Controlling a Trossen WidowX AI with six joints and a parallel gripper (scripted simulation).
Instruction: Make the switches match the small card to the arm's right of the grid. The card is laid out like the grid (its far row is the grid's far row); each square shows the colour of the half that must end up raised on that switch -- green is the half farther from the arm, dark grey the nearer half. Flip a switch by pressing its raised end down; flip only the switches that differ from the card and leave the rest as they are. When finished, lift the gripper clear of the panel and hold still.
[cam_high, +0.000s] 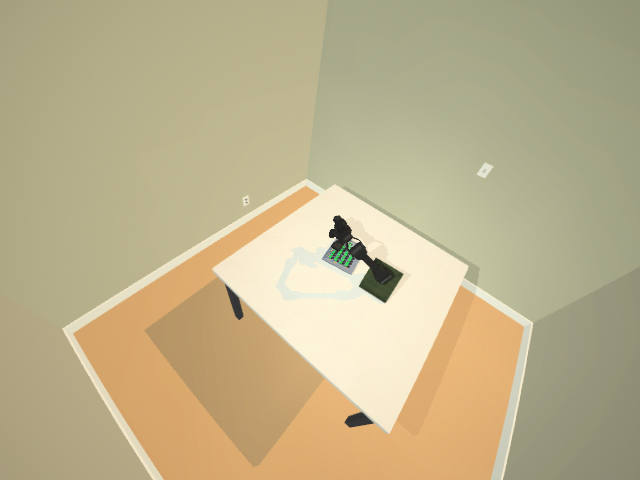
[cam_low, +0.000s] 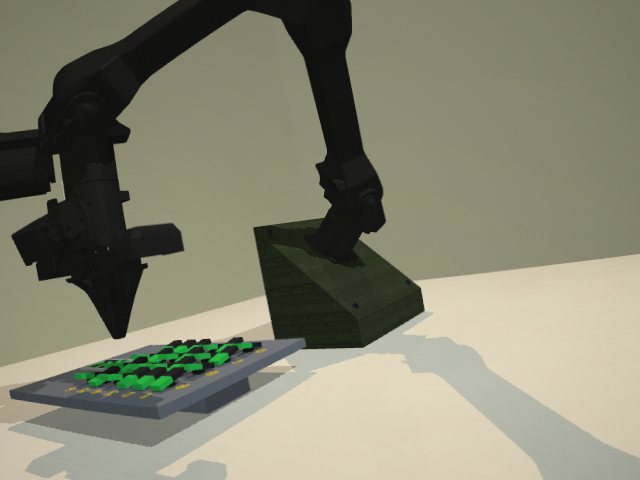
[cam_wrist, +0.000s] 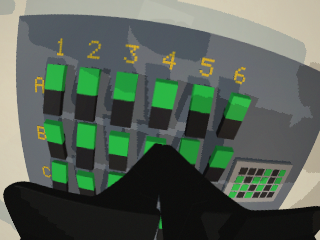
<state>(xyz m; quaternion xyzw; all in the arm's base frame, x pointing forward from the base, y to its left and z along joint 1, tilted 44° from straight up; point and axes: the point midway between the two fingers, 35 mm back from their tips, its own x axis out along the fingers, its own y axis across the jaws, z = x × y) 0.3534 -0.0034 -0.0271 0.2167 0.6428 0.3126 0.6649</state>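
My gripper (cam_high: 339, 247) (cam_low: 118, 336) (cam_wrist: 160, 152) is shut and empty, pointing down above the panel, with a gap below its tips. The grey panel (cam_low: 43, 386) (cam_wrist: 105, 30) carries green and dark rocker switches. In the wrist view, row A shows fully; the tips cover part of switch B4 (cam_wrist: 156, 141). Most of row C and anything nearer are hidden. In the exterior view, the green halves of A1 (cam_low: 161, 382) and A2 (cam_low: 143, 382) stand raised; other tilts are hard to tell. The card (cam_wrist: 258, 180) has a far row of dark, dark, dark, green, dark, green.
The arm's dark green base block (cam_high: 373, 290) (cam_low: 310, 294) stands on the white table (cam_high: 330, 330) (cam_low: 413, 423), beyond the panel's near side. The panel is raised on a small support (cam_low: 227, 396). Yellow numbers and letters mark the columns and rows.
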